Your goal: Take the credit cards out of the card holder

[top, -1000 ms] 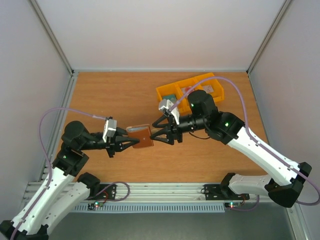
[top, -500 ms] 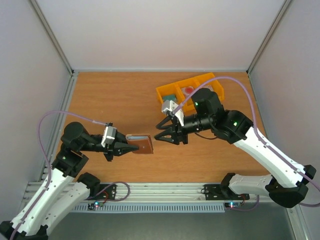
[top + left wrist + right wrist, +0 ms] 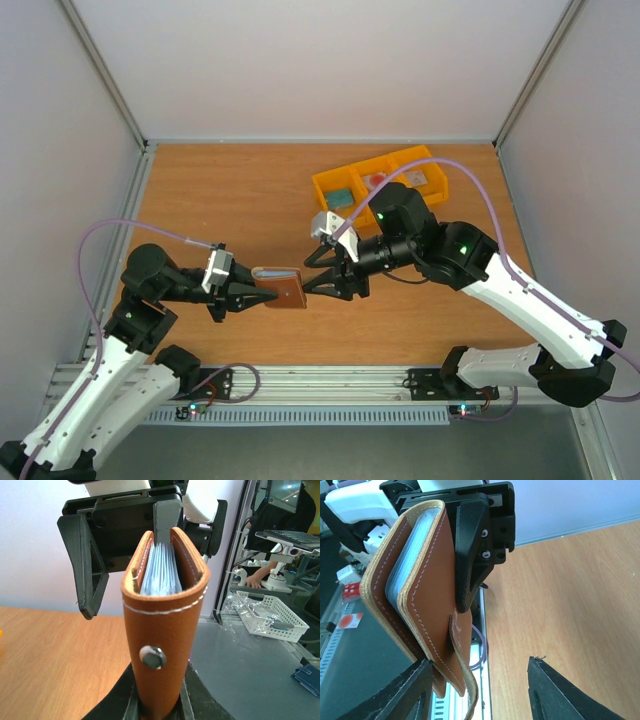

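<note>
Holding the card holder in the left gripper, right gripper open at its mouth

I find the card holder (image 3: pixel 287 287) over the near-middle of the desk (image 3: pixel 220 190), clamped at its stud end in the closed left gripper (image 3: pixel 262 294). Its two brown covers stand only slightly apart. Grey-blue plastic sleeves show between them in the left wrist view. I can make out no credit card in the gap. The snap tab (image 3: pixel 463 666) hangs undone from the lower corner.

My right gripper (image 3: pixel 318 283) faces the open edge with its jaws apart and grips nothing. One finger (image 3: pixel 166 524) stands right at the mouth of the holder, the other (image 3: pixel 89 565) well off to one side. I cannot tell whether either touches the leather.

Further back and to the right sits a yellow three-part bin (image 3: pixel 322 186). Something pale and red (image 3: pixel 377 181) lies in its middle compartment, too small for me to identify.
</note>
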`<state>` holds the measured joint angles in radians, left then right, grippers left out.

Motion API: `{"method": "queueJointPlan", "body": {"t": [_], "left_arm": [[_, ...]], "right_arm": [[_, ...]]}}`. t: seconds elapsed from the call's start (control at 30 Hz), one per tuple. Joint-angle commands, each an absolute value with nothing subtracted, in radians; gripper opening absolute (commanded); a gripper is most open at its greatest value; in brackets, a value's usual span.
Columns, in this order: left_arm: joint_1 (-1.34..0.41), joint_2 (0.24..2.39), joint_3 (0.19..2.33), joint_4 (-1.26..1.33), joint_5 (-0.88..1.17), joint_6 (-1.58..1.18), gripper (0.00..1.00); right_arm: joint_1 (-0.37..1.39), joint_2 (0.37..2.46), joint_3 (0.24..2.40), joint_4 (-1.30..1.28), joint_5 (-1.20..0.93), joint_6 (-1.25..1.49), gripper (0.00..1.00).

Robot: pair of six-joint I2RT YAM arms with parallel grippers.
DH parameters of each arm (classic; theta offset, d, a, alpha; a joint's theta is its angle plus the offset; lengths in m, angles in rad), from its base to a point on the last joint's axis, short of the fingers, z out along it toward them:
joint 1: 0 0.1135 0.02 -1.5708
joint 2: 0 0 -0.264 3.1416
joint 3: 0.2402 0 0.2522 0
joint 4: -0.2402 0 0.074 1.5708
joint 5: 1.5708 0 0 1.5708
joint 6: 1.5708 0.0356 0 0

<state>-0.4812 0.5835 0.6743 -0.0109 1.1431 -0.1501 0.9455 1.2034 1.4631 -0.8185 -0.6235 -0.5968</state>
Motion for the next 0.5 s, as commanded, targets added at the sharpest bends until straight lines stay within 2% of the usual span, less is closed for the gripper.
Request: {"method": "queueJointPlan", "body": {"t": [0.0, 0.1, 0.23, 0.3, 0.37, 0.47], "left_arm": [[-0.489, 0.589, 0.698, 0.076, 1.127, -0.175, 0.0], [-0.49, 0.598, 0.688, 0.114, 1.13, -0.21, 0.0], [-0.492, 0.607, 0.684, 0.138, 1.121, -0.246, 0.0], [-0.492, 0.61, 0.679, 0.143, 1.126, -0.263, 0.0], [-0.492, 0.609, 0.672, 0.136, 1.111, -0.283, 0.0], [-0.493, 0.611, 0.661, 0.132, 1.081, -0.332, 0.0]], "right_arm": [[0.977, 1.245, 1.463, -0.818, -0.609, -0.611, 0.56], [1.007, 1.264, 1.46, -0.798, -0.577, -0.613, 0.56], [1.026, 1.277, 1.444, -0.721, -0.625, -0.604, 0.5], [1.026, 1.272, 1.43, -0.689, -0.638, -0.598, 0.43], [1.026, 1.266, 1.415, -0.655, -0.651, -0.584, 0.32], [1.025, 1.241, 1.391, -0.624, -0.611, -0.564, 0.03]]}}
